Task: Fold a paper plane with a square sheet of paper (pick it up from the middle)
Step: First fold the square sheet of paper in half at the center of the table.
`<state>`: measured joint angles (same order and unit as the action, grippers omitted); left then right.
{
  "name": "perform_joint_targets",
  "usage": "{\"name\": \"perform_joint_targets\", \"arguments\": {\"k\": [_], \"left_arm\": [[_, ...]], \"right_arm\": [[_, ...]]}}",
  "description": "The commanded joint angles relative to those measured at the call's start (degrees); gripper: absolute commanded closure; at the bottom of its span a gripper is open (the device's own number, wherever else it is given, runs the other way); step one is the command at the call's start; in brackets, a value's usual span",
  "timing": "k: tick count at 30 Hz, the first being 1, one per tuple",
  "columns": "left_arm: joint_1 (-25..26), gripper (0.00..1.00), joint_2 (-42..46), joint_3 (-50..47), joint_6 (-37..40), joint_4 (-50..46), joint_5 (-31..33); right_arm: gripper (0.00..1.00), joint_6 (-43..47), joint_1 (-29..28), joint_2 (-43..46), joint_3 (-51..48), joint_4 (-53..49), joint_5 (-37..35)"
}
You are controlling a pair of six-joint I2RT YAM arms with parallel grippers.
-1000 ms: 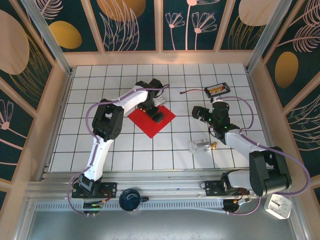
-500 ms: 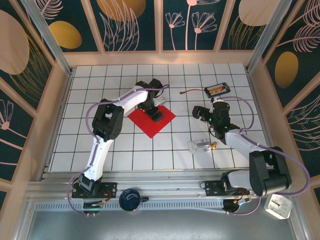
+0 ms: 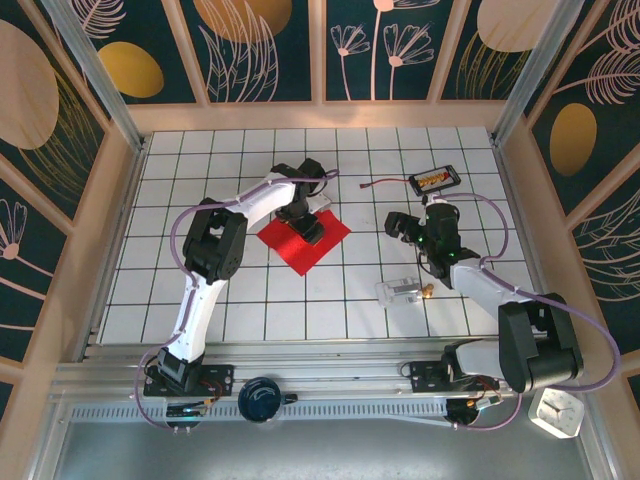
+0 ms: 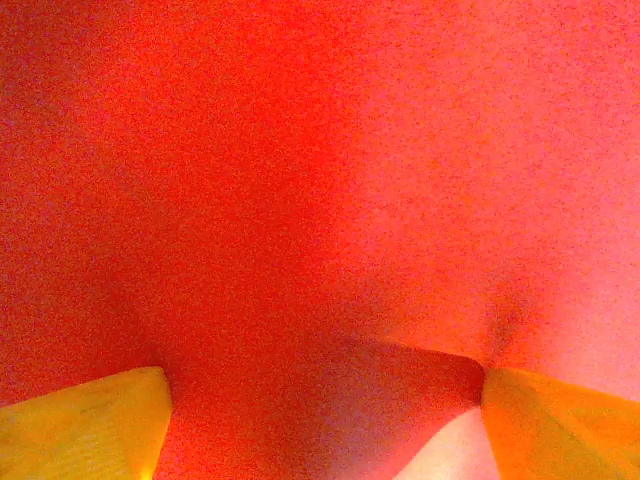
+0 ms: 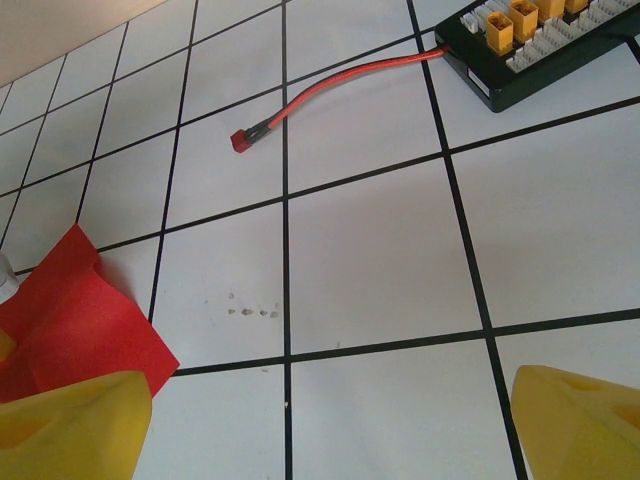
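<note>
The square sheet of red paper [image 3: 290, 250] lies flat on the white grid table, turned like a diamond, left of centre. My left gripper [image 3: 312, 228] points down onto its middle. In the left wrist view the paper [image 4: 300, 150] is very close, and the yellow fingers [image 4: 90, 430] stand wide apart, open, with a raised crease and a bit of white tile low between them. My right gripper [image 3: 398, 226] hovers open over bare tiles to the right. In the right wrist view one paper corner [image 5: 80, 320] lies beside the left finger. There is no folded plane.
A small black tray [image 3: 433, 181] with yellow connectors [image 5: 530, 40] and a red cable [image 5: 330, 85] sits at the back right. A clear plastic piece [image 3: 400, 290] lies in front of the right gripper. Wooden walls ring the table, and a white clock [image 3: 556, 410] sits outside it.
The left gripper has shifted very slightly on the paper, and the sheet's left corner has drawn in a little. The right arm has not moved.
</note>
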<state>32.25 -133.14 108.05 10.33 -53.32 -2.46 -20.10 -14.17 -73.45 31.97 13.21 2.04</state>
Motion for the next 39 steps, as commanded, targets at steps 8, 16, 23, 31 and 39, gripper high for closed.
{"name": "perform_joint_targets", "arguments": {"k": [8, 16, 23, 31, 39], "left_arm": [[0.4, 0.54, 9.0, -11.2, -5.0, 10.1, -7.9], [0.2, 0.79, 24.2, -24.9, -14.8, 28.8, -24.2], [-5.8, 0.81, 41.9, -54.0, -44.1, 71.6, -44.6], [-7.0, 0.83, 44.0, -70.0, -66.6, 106.3, -44.1], [-5.6, 0.83, 40.0, -71.1, -67.3, 93.4, -38.5]], "right_arm": [[0.07, -0.7, 0.6, 2.4, -0.1, -1.0, 0.5], [0.07, -0.3, 0.6, 2.9, 2.7, -3.6, 2.3], [0.08, 0.9, 0.5, 5.7, 4.3, -5.4, 20.9], [0.13, -8.1, -4.2, 2.0, 4.7, 3.6, 37.2], [0.19, -10.0, -4.7, -4.8, 4.9, 1.8, 30.7]]}}
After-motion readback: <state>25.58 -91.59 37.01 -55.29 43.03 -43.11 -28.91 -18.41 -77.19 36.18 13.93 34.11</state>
